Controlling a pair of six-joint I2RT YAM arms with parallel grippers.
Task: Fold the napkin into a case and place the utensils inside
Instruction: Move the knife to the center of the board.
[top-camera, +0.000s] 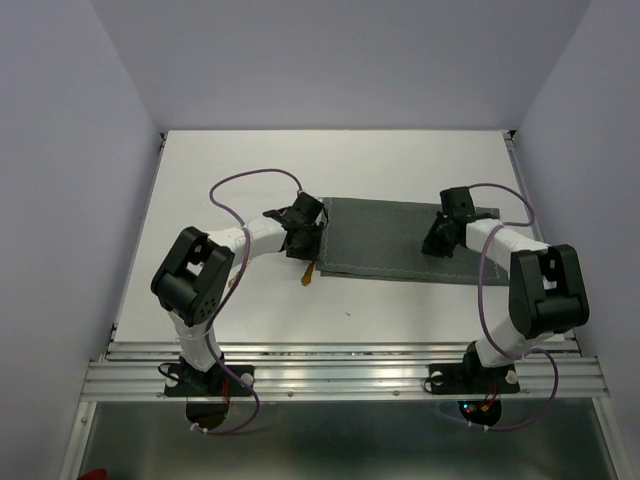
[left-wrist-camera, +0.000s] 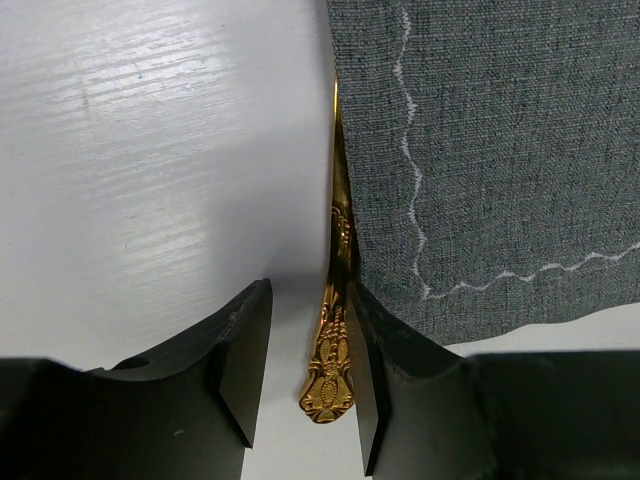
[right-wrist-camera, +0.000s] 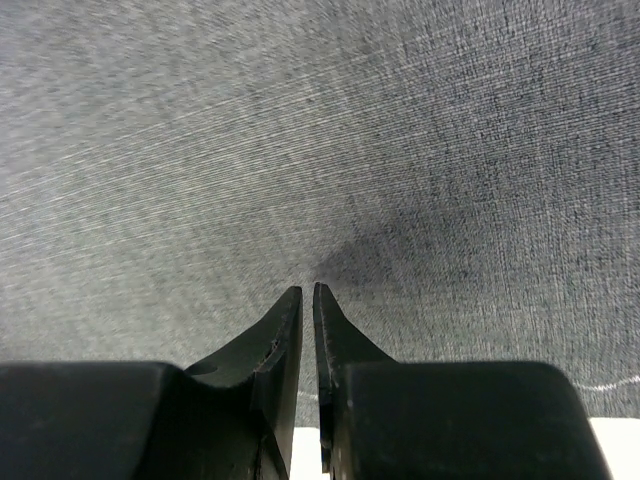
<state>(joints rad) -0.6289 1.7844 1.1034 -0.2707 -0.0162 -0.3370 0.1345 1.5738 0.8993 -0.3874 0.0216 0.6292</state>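
Dark grey case (top-camera: 395, 238) lies flat, a long strip with wavy pale stitching; one ornate gold utensil (left-wrist-camera: 335, 340) is tucked under its left edge, handle poking out. Left gripper (left-wrist-camera: 310, 300) straddles that handle, jaws apart; right gripper (right-wrist-camera: 307, 292) at the case's right end, basically clenched, tips on cloth

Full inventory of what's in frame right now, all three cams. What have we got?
dark grey cloth napkin: 1, dark grey with a pale stitched hem, folded into a flat strip mid-table.
gold metal utensils: 2 visible, gold, one with an ornate handle, along the napkin's left edge, handle sticking out toward the near side, the other further left, partly hidden by the left arm.
white table: 1, white, under everything.
aluminium rail: 1, silver, near edge, carrying both arm bases.
purple cables: 2, purple, one looping off each arm.
left gripper: 1, black, open, fingers either side of the utensil handle.
right gripper: 1, black, nearly closed, seemingly pinching the napkin's right part.
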